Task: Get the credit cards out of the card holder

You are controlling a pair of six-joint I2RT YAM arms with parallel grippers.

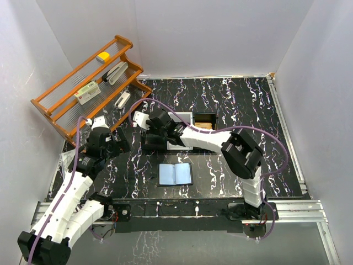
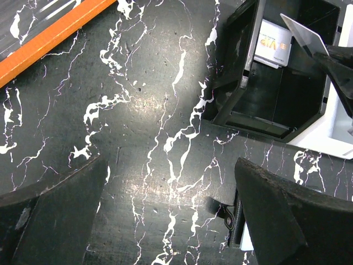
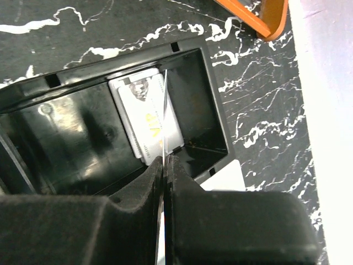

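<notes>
White walls are boxing in the marbled counter (image 1: 248,110), where the card holder (image 1: 175,174) is lying open at lower centre. The right gripper (image 3: 164,165) is pinching a credit card (image 2: 303,34) over the black tray (image 3: 66,127), which is holding other cards; letting go looks next. The left gripper (image 2: 171,221) is hovering, fingers apart.

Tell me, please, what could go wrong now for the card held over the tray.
The right gripper pinches the held card by one edge, so it might slip or twist early. Released edge-on, it could lean against the tray wall or land crooked on the VIP card already inside.
</notes>
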